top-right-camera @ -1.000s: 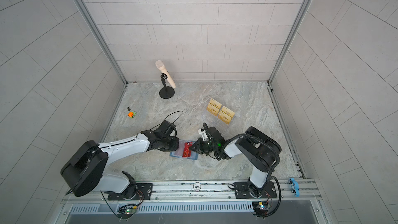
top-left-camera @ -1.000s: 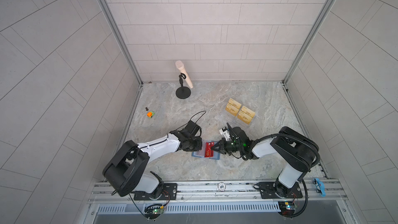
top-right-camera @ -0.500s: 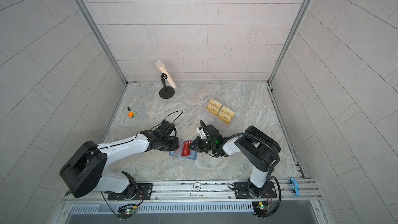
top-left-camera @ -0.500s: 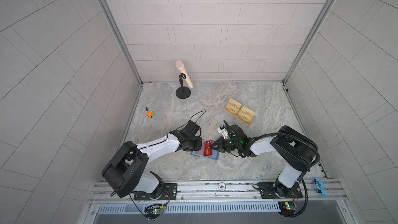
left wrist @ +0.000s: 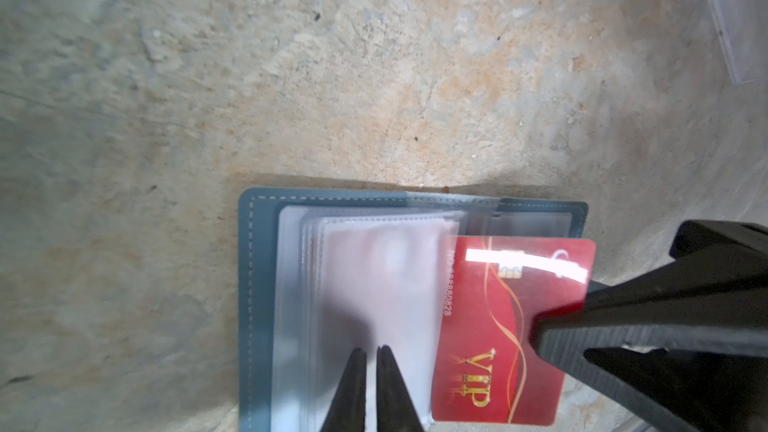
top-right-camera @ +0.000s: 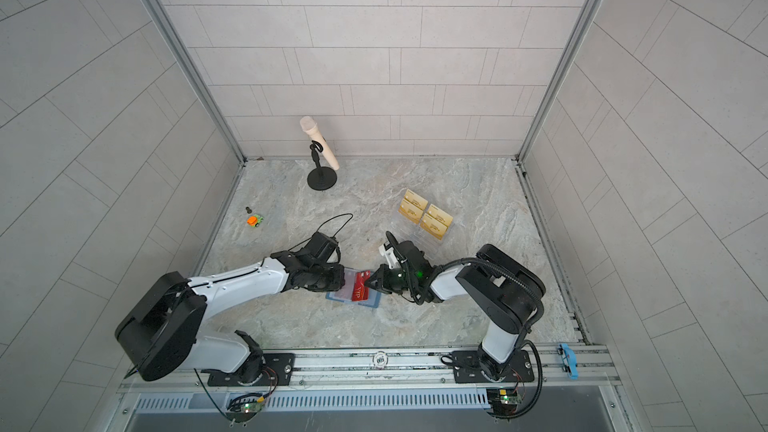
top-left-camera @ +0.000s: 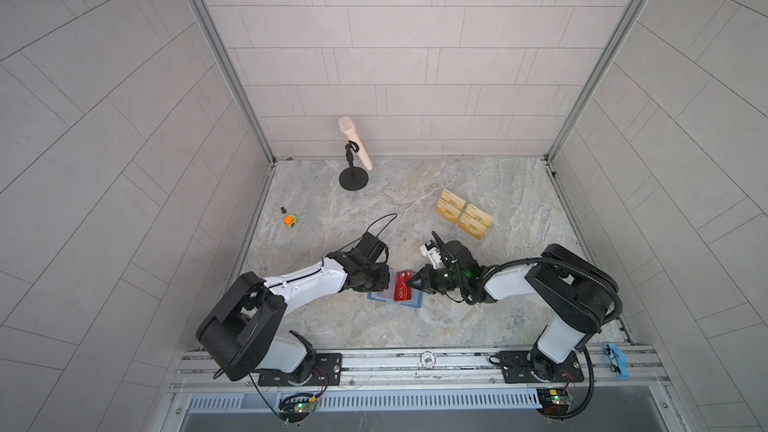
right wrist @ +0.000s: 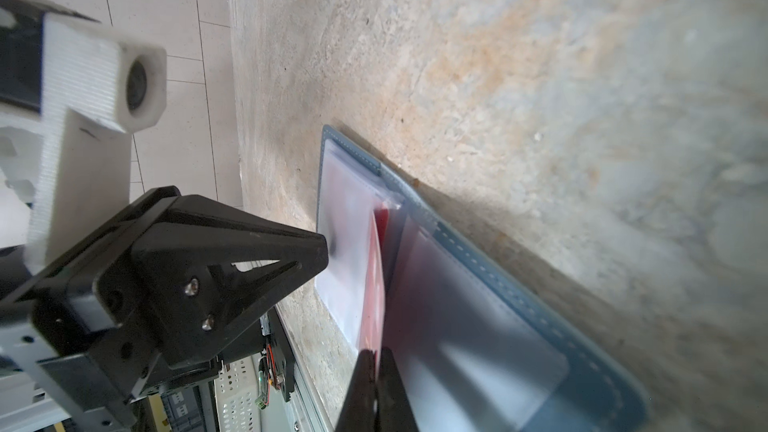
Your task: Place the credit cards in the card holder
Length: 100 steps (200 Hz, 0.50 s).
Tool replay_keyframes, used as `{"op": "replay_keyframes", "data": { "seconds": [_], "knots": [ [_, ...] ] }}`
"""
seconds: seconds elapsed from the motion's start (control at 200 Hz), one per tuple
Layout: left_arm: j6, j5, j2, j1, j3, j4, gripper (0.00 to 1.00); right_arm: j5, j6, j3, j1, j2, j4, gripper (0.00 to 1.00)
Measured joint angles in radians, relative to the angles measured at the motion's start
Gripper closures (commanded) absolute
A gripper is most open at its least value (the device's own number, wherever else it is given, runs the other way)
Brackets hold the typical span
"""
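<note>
The slate-blue card holder (top-left-camera: 415, 302) (top-right-camera: 372, 302) lies open on the stone floor, its clear sleeves (left wrist: 374, 276) facing up. My right gripper (top-left-camera: 412, 284) (right wrist: 376, 354) is shut on a red credit card (left wrist: 490, 326) (top-left-camera: 402, 290) with gold VIP lettering, held tilted over the holder's right half. The card's far edge (right wrist: 377, 276) meets the sleeve stack, and its far corner seems tucked under a clear sleeve. My left gripper (top-left-camera: 384, 284) (left wrist: 372, 352) is shut, its tips resting on the sleeves of the left half.
A clear acrylic stand with pale gold cards (top-left-camera: 463, 214) sits behind my right arm. At the back stands a microphone on a black stand (top-left-camera: 354, 160). A small orange-and-green toy car (top-left-camera: 291, 221) lies by the left wall.
My right gripper has edged the red card slightly left, closer to the sleeves and the left gripper. The left arm has stayed put.
</note>
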Motion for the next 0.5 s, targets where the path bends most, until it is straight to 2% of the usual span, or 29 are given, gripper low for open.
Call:
{"op": "replay_keyframes", "data": {
  "seconds": [0.501],
  "knots": [
    [0.000,-0.002,-0.001,0.000,0.000,-0.003,0.86,0.033,0.081,-0.043,0.011,0.040,0.154,1.00]
  ]
}}
